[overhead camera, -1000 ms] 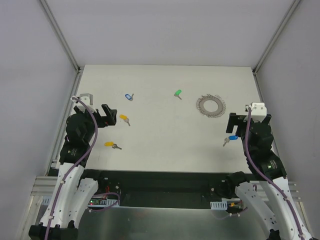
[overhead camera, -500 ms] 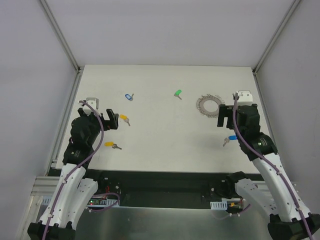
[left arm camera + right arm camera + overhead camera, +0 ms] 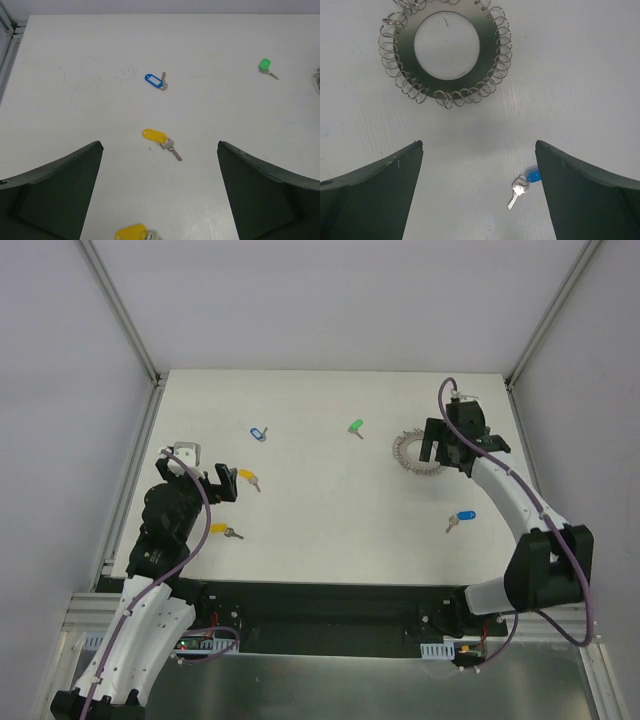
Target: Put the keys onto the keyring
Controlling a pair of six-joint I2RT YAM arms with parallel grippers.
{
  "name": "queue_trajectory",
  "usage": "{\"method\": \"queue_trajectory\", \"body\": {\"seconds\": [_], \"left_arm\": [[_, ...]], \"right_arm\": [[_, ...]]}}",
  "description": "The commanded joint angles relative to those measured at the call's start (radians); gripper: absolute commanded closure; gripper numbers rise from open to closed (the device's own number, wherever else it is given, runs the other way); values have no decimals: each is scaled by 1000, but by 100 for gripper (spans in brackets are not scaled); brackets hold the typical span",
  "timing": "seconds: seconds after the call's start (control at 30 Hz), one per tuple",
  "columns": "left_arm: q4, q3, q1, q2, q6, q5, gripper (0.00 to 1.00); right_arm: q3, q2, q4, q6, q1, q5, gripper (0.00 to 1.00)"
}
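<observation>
Top external view shows every key lying loose on the white surface (image 3: 330, 540) and none on the keyring (image 3: 403, 452), so I judge the task barely begun, with all the threading left to do. The keyring lies flat at the far right. The solid-blue key (image 3: 462, 516) lies nearer, well apart from it. The green key (image 3: 355, 426) is at the far middle, the blue-rimmed key (image 3: 259, 433) at the far left, and two yellow keys (image 3: 247, 477) (image 3: 217, 529) lie on the left. The right hand (image 3: 437, 443) hangs over the keyring's right edge, spread fully wide and holding nothing. Its wrist view shows the ring untouched and clear of both fingers. The left hand (image 3: 224, 483) hovers beside the farther yellow key, equally wide open and empty. By my reading, five keys remain to be picked up and hooked on.
</observation>
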Motion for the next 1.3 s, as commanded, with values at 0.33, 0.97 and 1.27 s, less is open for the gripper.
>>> {"method": "queue_trajectory", "body": {"seconds": [0.33,0.97,1.27], "left_arm": [[62,-6,-10,6,21,-38,1],[66,-9,-10,17,24,-33,1],[73,-13,-10,17,22,-28,1]], "right_arm": [[205,418,67,116,-62,-235,53],[226,545,63,185,-76,-220,60],[246,568,55,159,-64,-264,78]]}}
